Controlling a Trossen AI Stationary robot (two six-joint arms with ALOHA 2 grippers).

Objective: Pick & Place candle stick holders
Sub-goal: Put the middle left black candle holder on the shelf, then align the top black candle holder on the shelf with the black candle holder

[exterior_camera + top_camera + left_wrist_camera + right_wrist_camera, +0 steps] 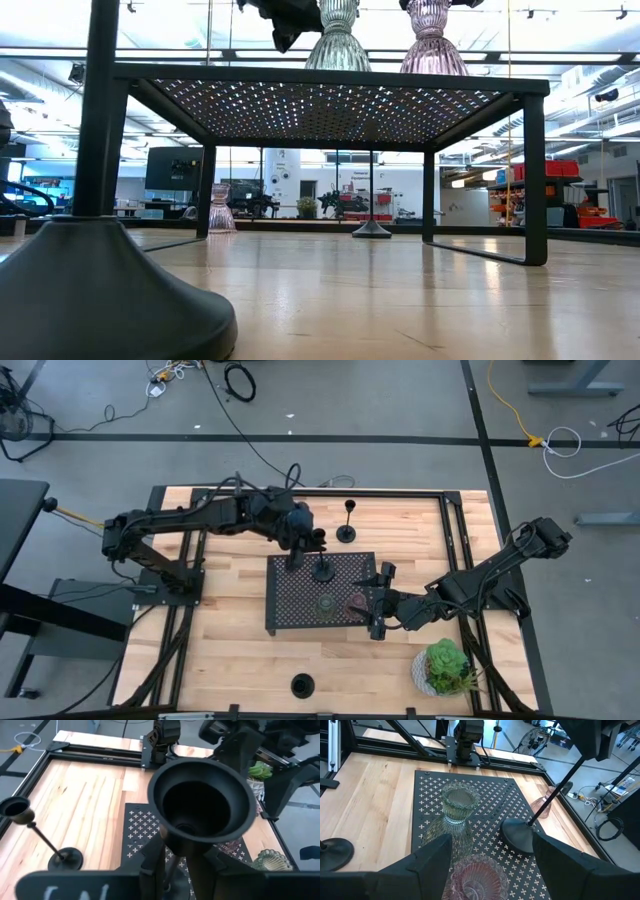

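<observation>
Left claw (303, 552) clenched on black candle stick holder (200, 805) stem over tray (285, 605) | right claw (490, 865) released around pink glass holder (477, 879) | glass: slippery, fragile, grip the waist

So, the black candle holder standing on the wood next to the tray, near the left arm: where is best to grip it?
Take the candle holder by its thin stem, about halfway up, coming in level from the side. It stands upright, the cup on top flares and the disc base lies flat on the wood, so probably neither gives a sure hold.
</observation>
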